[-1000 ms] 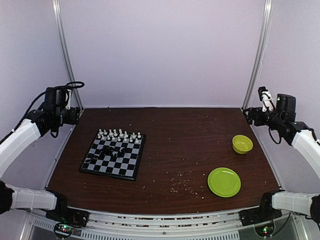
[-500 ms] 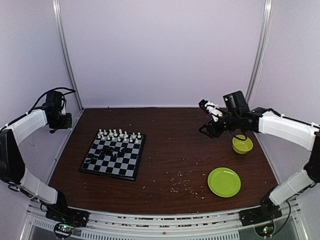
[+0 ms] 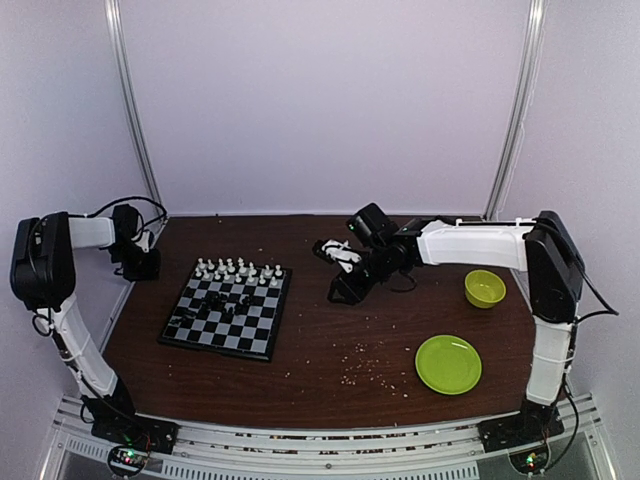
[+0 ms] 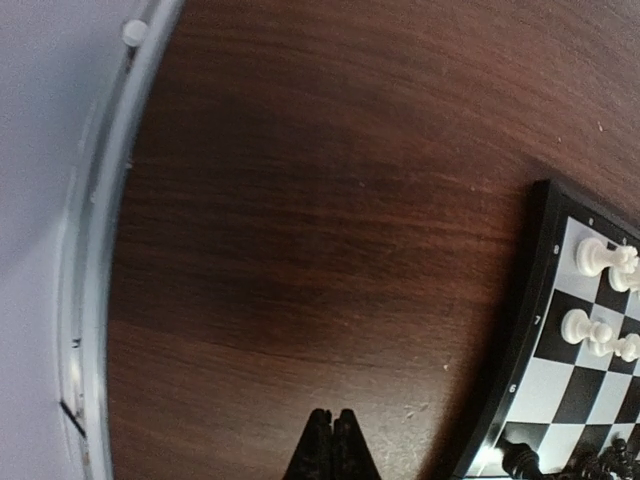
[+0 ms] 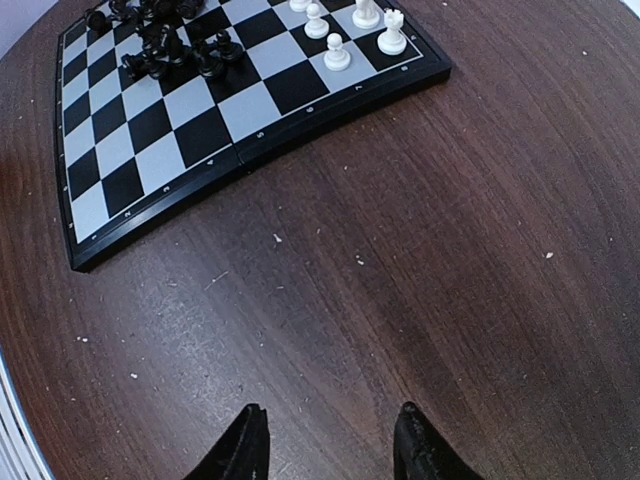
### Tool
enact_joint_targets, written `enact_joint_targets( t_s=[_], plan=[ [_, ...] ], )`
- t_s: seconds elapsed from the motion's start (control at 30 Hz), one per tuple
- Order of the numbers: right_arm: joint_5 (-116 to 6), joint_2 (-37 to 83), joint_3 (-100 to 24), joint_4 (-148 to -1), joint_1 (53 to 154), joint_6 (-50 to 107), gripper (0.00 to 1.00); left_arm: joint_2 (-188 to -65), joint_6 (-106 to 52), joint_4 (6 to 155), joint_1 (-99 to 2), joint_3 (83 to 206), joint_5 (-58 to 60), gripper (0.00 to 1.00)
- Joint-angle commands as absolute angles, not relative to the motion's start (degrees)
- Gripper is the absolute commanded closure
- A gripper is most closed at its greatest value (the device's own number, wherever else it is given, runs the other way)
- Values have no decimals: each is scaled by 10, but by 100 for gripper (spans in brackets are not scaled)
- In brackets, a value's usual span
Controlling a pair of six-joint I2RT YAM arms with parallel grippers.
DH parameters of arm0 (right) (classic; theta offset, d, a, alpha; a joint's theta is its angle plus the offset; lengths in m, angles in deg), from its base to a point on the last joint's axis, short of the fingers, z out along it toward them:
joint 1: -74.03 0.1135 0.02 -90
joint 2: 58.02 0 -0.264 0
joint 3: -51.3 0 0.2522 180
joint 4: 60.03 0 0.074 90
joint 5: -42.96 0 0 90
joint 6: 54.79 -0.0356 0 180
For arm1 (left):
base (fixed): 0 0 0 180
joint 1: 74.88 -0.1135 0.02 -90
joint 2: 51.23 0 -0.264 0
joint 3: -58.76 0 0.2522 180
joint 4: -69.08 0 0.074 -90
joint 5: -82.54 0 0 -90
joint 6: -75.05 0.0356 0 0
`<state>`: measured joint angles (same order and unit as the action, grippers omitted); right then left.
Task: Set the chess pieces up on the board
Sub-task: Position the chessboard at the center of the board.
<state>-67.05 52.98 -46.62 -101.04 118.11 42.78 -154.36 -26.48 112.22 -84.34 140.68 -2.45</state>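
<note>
The board [image 3: 250, 330] lies left of the table's middle. White chess pieces [image 3: 238, 268] stand in rows along its far edge, and black chess pieces [image 3: 214, 309] lie jumbled near its middle. My left gripper [image 3: 141, 266] is low over the table's far-left corner, left of the board [image 4: 560, 335]. Its tips [image 4: 333, 418] are pressed shut with nothing between them, and white pieces [image 4: 592, 257] show at the right. My right gripper [image 3: 338, 290] hovers over bare wood right of the board [image 5: 180, 150]. It [image 5: 330, 418] stands open and holds nothing. Black pieces [image 5: 170, 48] and white ones [image 5: 337, 52] lie beyond it.
A green bowl [image 3: 484, 288] sits at the right, with a round green plate [image 3: 448, 363] nearer the front. Pale crumbs [image 3: 365, 366] are scattered left of the plate. The table's metal rim [image 4: 100, 250] runs close beside my left gripper.
My right arm has swung from the far right to the table's middle, near the board, with its jaws narrowed. My left arm has dropped to the far-left corner, and its jaws have shut.
</note>
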Motion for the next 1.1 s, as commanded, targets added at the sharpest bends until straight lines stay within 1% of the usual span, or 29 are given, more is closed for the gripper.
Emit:
enact_joint_targets(
  t_s=[0.0,0.27,0.53,0.8,1.07],
  plan=[
    [-665,550,-506,-1037,1182,394,57,-1578,-250,1132,-846,1436,69,100],
    [-683,568,-512,-1052,1182,398,56,-1608,-241,1142,-817,1438,58,100],
    [-686,538,-459,-1035,1178,407,56,-1611,-233,1160,-801,1429,62,100],
    [-724,505,-425,-1015,1132,389,56,-1605,-207,1182,-790,1423,52,100],
    [-738,482,-411,-1008,1095,376,56,-1633,-162,1228,-783,1471,61,100]
  ],
)
